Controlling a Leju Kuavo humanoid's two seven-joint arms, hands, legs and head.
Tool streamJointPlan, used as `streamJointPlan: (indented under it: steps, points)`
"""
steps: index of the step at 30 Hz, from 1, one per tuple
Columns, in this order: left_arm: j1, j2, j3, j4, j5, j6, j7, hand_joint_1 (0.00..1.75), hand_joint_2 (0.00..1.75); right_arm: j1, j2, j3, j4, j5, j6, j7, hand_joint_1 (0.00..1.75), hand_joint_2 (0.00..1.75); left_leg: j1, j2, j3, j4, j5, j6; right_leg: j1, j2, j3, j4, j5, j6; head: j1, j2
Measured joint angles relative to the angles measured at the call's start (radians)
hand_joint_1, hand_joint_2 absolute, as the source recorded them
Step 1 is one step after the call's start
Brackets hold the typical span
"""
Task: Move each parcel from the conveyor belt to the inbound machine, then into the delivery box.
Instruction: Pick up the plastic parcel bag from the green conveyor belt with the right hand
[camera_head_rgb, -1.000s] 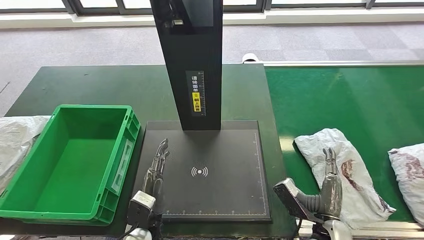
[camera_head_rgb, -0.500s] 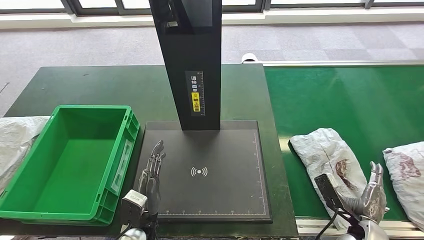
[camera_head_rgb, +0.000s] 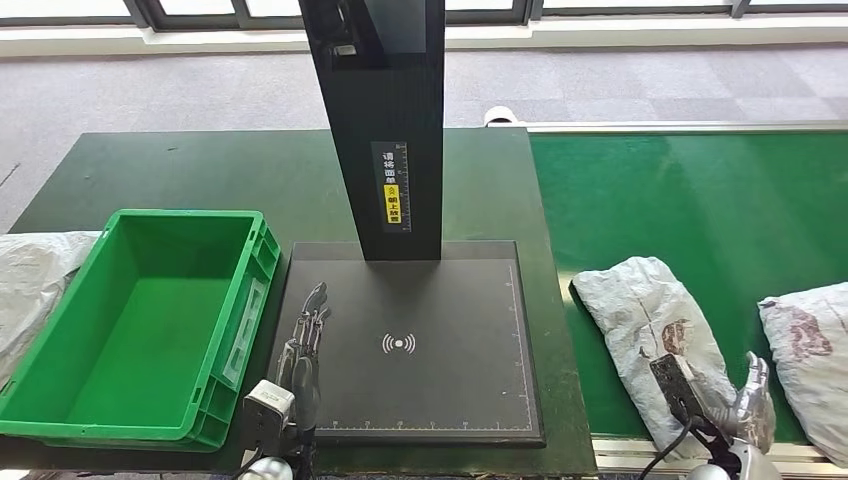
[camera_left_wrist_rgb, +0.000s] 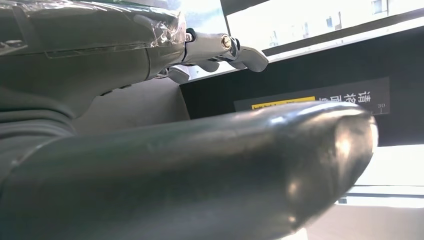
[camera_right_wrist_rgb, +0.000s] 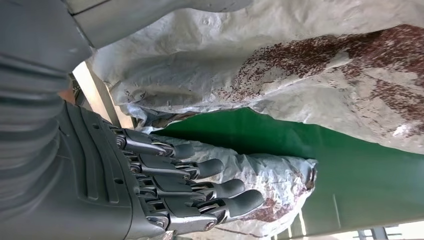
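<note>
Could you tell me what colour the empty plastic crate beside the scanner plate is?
Bright green plastic crate; the head view shows it best.

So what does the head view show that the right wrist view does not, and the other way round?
Head view alone: the green crate, the black scanner pad with its upright column, and the left hand over the pad. Right wrist view alone: a close look at the right hand, fingers extended and apart, holding nothing. Both: two grey parcels on the green conveyor belt.

Head view high, looking down on table (camera_head_rgb: 200, 170), wrist views close behind each hand, right sharing conveyor belt (camera_head_rgb: 700, 200)
</note>
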Motion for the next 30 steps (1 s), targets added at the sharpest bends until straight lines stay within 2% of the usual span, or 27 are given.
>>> streamJointPlan:
  steps: [4,10,19,23,30]
  points:
    - [-0.001,0.0,0.0,0.005,-0.002,-0.001,0.001,0.0,0.0,-0.031,-0.006,-0.006,0.073,0.018,0.02,0.026,0.0,1.75,0.0,0.0,0.0,0.0,0.0,0.0,0.0,0.0,0.0,0.0,0.0,0.0,0.0,0.0]
    - [-0.004,-0.001,0.0,0.016,-0.007,-0.002,0.006,0.0,0.0,-0.085,0.001,-0.011,0.25,0.027,0.019,-0.006,0.0,1.75,0.0,0.002,0.001,0.0,0.0,0.0,0.0,0.002,0.001,0.0,0.0,0.0,0.0,0.0]
    - [-0.005,-0.001,0.0,0.022,-0.008,-0.002,0.006,0.0,0.0,-0.115,0.003,-0.012,0.319,0.028,0.017,-0.008,0.0,1.75,0.001,0.009,0.0,0.001,-0.005,0.003,0.001,0.007,0.008,-0.001,-0.001,0.004,0.0,0.0]
    - [-0.006,-0.001,0.0,0.023,-0.008,-0.002,0.006,0.0,0.0,-0.12,0.006,-0.013,0.33,0.027,0.02,-0.02,1.75,1.75,0.001,0.009,0.0,0.003,-0.005,0.005,0.001,0.007,0.01,-0.002,0.0,0.006,0.0,0.0]
    - [-0.005,-0.001,0.0,0.023,-0.008,0.003,0.008,0.0,0.0,-0.123,0.022,-0.02,0.333,-0.056,0.063,-0.12,1.75,1.75,0.003,0.02,0.001,0.004,-0.007,0.008,0.001,0.019,0.011,-0.006,0.004,0.012,0.0,0.0]
